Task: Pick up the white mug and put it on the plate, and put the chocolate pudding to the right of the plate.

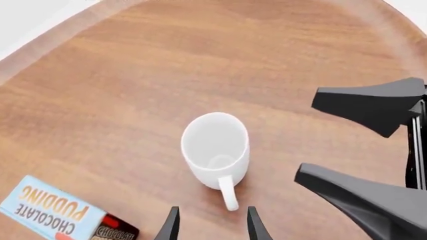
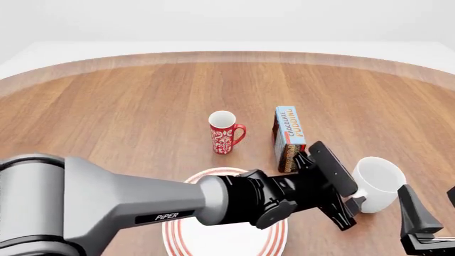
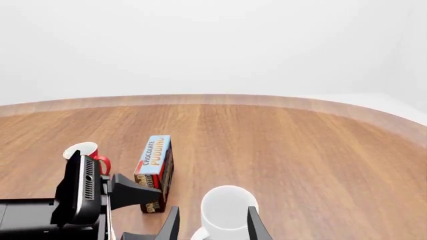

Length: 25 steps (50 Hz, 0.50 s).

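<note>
The left arm [image 2: 106, 205], with "PiPER" printed in white on its grey sleeve, stretches across the front of the table [image 2: 106, 117] and covers a good chunk of the plate [image 2: 186, 234], so only parts of the red-ringed rim show. Behind the plate stands the red mug [image 2: 225, 132] with its white pattern, handle pointing to the right. Just right of that mug is the chocolate pudding [image 2: 288, 136], a box on its long edge, blue face up, reading "CHOCOLATE PUDDING" in white and orange, with more "CHOCOLATE" lettering on the dark end.

The left gripper [image 2: 348, 210] sits right of the plate, fingers spread wide, nothing held, tips either side of the white mug's handle. The white mug [image 2: 378, 181] stands upright on the wood, right of the plate and in front of the pudding box, well off the plate.

Farthest right, the right gripper [image 2: 430, 213] hangs just beside the mug, also wide open and empty.
</note>
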### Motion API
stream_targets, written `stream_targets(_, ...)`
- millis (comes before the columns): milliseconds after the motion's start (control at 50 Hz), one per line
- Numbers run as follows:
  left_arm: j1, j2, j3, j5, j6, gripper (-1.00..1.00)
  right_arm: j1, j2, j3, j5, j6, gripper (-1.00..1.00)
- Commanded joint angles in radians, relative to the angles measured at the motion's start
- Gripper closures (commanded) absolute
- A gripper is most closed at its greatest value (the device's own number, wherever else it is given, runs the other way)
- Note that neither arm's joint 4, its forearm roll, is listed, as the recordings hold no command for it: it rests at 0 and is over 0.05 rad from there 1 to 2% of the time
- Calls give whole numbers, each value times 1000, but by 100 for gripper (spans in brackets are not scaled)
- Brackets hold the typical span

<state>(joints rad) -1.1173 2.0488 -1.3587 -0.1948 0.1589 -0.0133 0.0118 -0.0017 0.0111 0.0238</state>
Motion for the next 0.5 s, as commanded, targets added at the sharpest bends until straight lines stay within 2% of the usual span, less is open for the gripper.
stream_targets(20, -6, 6, -14, 4, 0, -100, 0, 3, 0, -4, 1, -100)
stream_targets(280, -9, 17, -41, 10, -3, -100, -1, 36, 1, -36, 4, -100)
stream_targets(340, -8, 20, -48, 14, -2, -100, -2, 7, 0, -7, 5, -100)
stream_targets(500, -8, 32, -65, 15, -5, -100, -2, 6, 0, -6, 7, -100)
